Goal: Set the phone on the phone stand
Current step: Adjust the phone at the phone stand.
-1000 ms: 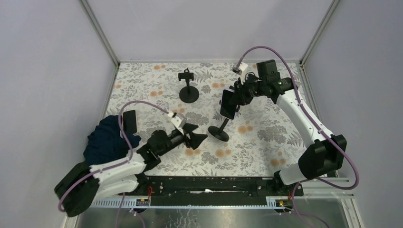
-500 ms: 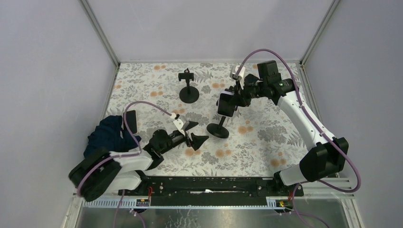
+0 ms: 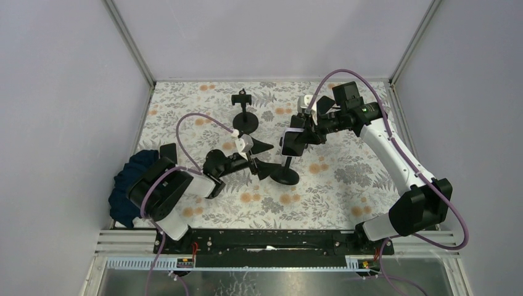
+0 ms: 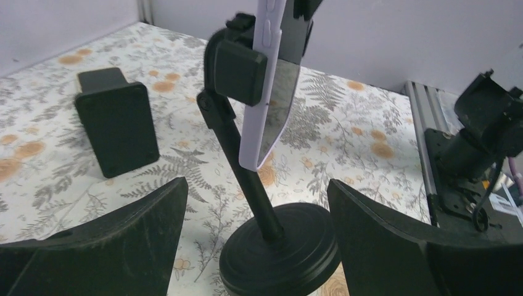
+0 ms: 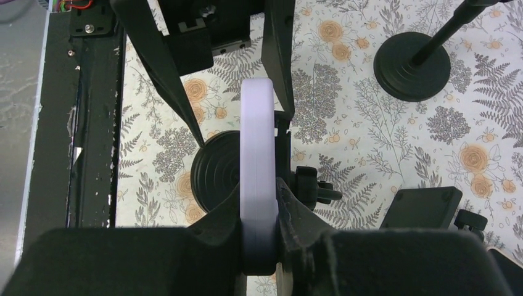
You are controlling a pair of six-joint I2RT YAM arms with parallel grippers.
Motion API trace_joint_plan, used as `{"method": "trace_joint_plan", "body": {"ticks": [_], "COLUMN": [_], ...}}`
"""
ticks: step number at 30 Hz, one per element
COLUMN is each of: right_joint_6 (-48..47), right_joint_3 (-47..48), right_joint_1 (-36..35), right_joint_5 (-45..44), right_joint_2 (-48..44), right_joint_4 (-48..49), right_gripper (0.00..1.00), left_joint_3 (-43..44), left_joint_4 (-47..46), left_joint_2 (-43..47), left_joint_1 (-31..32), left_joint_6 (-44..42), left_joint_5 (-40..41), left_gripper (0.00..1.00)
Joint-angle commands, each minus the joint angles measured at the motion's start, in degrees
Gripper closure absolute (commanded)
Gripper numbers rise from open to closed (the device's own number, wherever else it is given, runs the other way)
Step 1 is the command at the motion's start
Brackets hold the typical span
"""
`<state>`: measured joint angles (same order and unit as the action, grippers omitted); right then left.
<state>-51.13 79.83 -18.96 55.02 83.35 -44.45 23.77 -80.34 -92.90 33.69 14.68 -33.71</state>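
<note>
Left wrist: right tool (image 5: pixel 259 213) pinches phone (image 4: pixel 271 80) against stand (image 4: pixel 237 68), left tool (image 4: pixel 254 188) wide astride its base (image 4: pixel 290 256); unbraced, it could tip.

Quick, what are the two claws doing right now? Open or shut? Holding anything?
Left claw: open, empty, either side of the black round-based phone stand.
Right claw: shut on the lilac slim phone.
</note>
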Motion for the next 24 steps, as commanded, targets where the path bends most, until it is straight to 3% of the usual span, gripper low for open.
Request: {"method": "trace_joint_plan", "body": {"ticks": [1,15,24], "right_joint_6": [-3.08,-3.67,-4.41], "right_joint_3": [2.77,3.49,3.92], "right_joint_1": [-0.68,-1.4,-1.52], "right_joint_5": [6.66,7.65,8.06], "right_joint_2": [-3.38,-2.76,-3.28], "right_joint_4": [1.28,0.02,-0.73], "right_gripper": [1.0,1.0,1.0], "left_joint_3": [1.39,7.65,9.16], "left_joint_4": [-4.45,-9.66,-10.18], "left_joint_2": [-3.95,-14.27,-18.49], "left_joint_1": [-0.21,1.67,2.17], "left_joint_6": [-1.34,-3.78,-0.88], "left_joint_5": [-5.35,-6.32,-7.46], "left_gripper": [0.1,0.11,0.22]}}
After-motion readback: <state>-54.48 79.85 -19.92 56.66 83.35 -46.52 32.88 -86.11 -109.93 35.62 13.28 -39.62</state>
